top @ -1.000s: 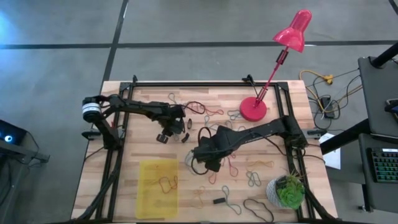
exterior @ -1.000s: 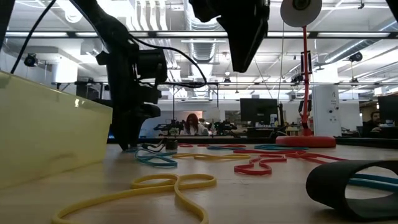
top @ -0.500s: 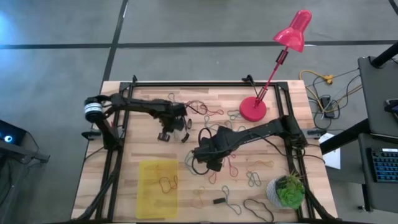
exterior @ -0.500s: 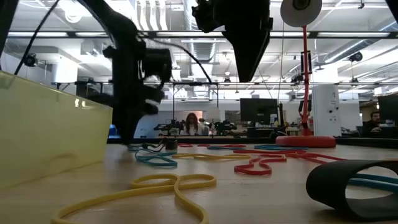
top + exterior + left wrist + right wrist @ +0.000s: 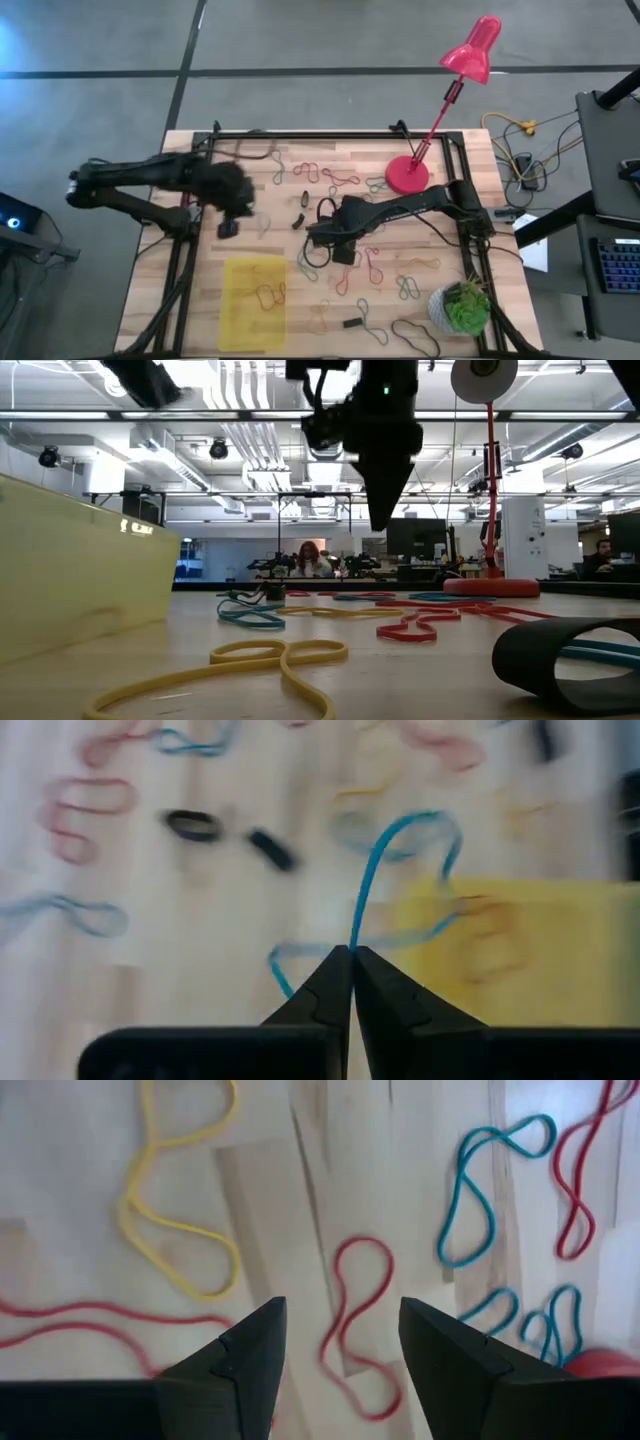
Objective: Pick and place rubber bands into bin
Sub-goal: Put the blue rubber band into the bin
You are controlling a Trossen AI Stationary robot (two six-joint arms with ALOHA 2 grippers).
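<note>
Many rubber bands in red, blue, yellow and tan lie scattered over the wooden table (image 5: 300,160). The yellow translucent bin (image 5: 240,320) sits at the near left with a few bands in it, and it also shows in the low view (image 5: 70,590). My left gripper (image 5: 230,225) is above the table, just beyond the bin's far edge, shut on a blue rubber band (image 5: 400,850). My right gripper (image 5: 340,1345) is open at the table's middle (image 5: 340,250), above a red band (image 5: 355,1320). It hangs clear of the table in the low view (image 5: 385,490). My left gripper pinches one strand of the blue band's loop (image 5: 352,932) between its two fingertips. The rest of the band trails slack away from the tips. The picture is blurred, so I cannot tell whether its far end touches the table.
A red desk lamp's base (image 5: 408,178) stands at the far right. A potted plant (image 5: 462,305) is at the near right, with a black cable loop (image 5: 415,338) beside it. Small dark blocks (image 5: 298,220) lie between the arms. A yellow band (image 5: 270,660) lies close in the low view.
My left gripper has swung quickly toward the table's left edge and up, to the top edge of the low view, carrying the blue band from the table's middle to just beyond the bin. My right gripper has shifted slightly toward the far edge, staying open above the bands.
</note>
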